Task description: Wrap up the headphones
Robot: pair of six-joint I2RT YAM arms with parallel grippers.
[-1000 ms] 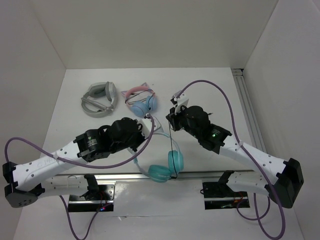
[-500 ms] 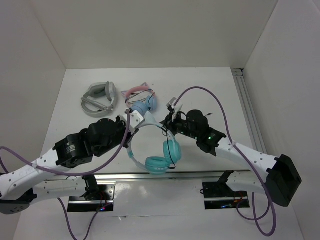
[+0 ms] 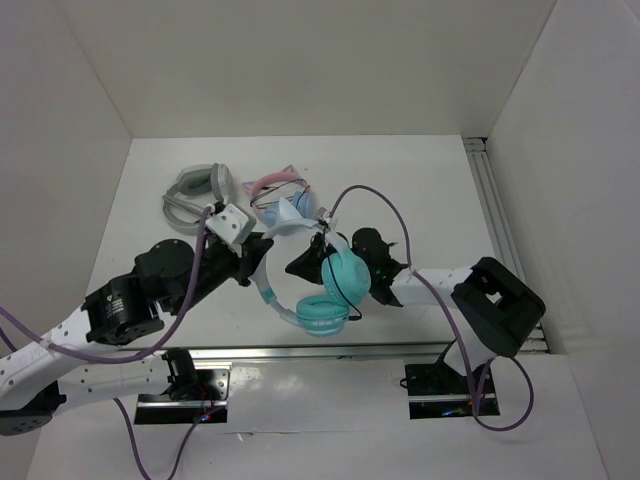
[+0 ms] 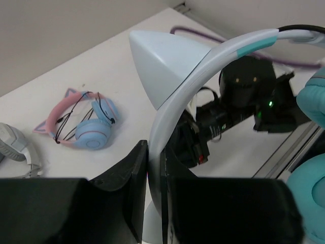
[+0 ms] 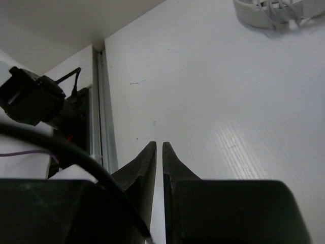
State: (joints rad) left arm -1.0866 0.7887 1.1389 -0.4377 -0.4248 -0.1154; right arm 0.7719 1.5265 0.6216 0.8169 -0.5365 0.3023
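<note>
Raised slightly toward frame centre since before: headphones (image 3: 320, 312), headband clamped in left gripper (image 4: 154, 152). Tips of right gripper (image 5: 157, 147) nearly together, visible inside the headband loop overhead; cable (image 5: 76, 152) not pinched.

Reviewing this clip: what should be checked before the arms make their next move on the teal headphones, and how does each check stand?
1. Left gripper shut on the headband: ok.
2. Right gripper pinching the black cable: not ok; its fingertips are nearly together with only bare table between them.
3. Cable turns round the headband: not ok, none visible.
4. Pink headphones clear of the teal headphones: cannot tell, close from above.
5. Grey headphones out of the way: ok.
</note>
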